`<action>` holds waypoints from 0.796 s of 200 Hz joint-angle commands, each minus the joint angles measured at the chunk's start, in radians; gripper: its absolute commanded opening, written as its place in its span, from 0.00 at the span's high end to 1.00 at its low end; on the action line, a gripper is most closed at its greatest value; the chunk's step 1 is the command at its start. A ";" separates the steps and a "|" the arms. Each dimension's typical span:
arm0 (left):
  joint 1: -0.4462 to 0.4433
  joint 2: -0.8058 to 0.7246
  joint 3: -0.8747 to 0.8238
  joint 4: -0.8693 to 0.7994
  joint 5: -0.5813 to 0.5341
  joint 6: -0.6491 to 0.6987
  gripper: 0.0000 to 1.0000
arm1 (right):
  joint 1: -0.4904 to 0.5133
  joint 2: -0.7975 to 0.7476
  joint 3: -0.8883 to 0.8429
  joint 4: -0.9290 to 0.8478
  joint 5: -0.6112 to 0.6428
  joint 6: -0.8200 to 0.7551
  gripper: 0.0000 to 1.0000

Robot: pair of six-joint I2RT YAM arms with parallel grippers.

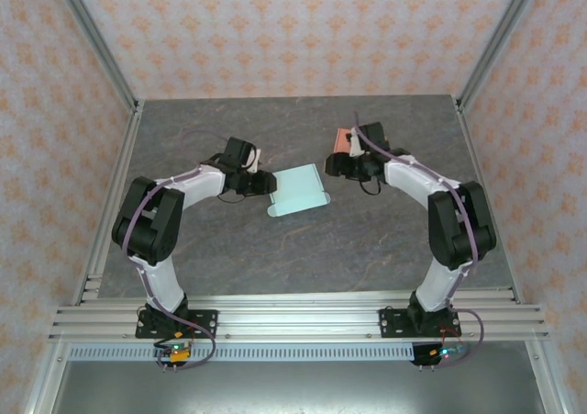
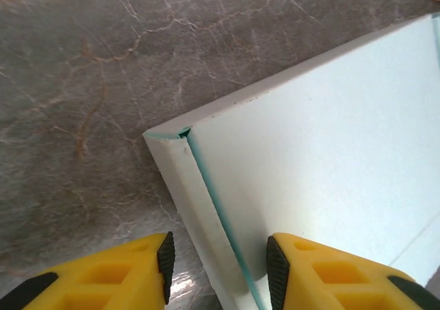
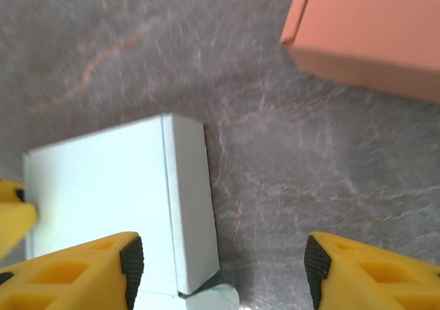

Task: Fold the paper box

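Observation:
The pale blue paper box lies flat in the middle of the table, with a rounded tab at its right front corner. My left gripper is at its left edge. In the left wrist view the box has its narrow side flap running between the black pads, with a gap on each side, so the left gripper is open. My right gripper hovers at the box's far right corner. It stands wide open, one finger above the box and the other above bare table.
A small orange box sits just behind the right gripper, also visible as the orange box at the top right of the right wrist view. Grey marbled tabletop surrounds the paper box. Metal frame rails border the table.

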 commanded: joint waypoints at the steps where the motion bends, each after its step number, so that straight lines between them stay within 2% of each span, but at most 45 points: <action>1: 0.022 -0.008 -0.053 0.055 0.103 -0.016 0.60 | -0.035 -0.002 -0.016 0.072 -0.165 0.095 0.32; 13: 0.044 0.007 -0.065 0.065 0.146 -0.026 0.61 | -0.048 0.021 -0.014 0.088 -0.239 0.118 0.29; 23: 0.066 0.014 -0.102 0.129 0.192 -0.058 0.63 | -0.059 0.053 -0.008 0.108 -0.330 0.145 0.28; 41: 0.092 0.030 -0.165 0.234 0.246 -0.105 0.66 | -0.061 0.106 0.015 0.093 -0.416 0.158 0.27; 85: 0.119 0.024 -0.252 0.343 0.271 -0.119 0.73 | -0.061 0.175 0.032 0.075 -0.444 0.143 0.27; 107: 0.159 0.018 -0.281 0.333 0.323 -0.078 0.74 | -0.061 0.208 0.071 0.037 -0.460 0.133 0.27; 134: 0.196 0.009 -0.378 0.469 0.335 -0.096 0.75 | -0.059 0.214 0.078 0.047 -0.486 0.134 0.27; 159: 0.209 0.022 -0.379 0.493 0.360 -0.117 0.75 | -0.056 0.224 0.080 0.043 -0.517 0.135 0.26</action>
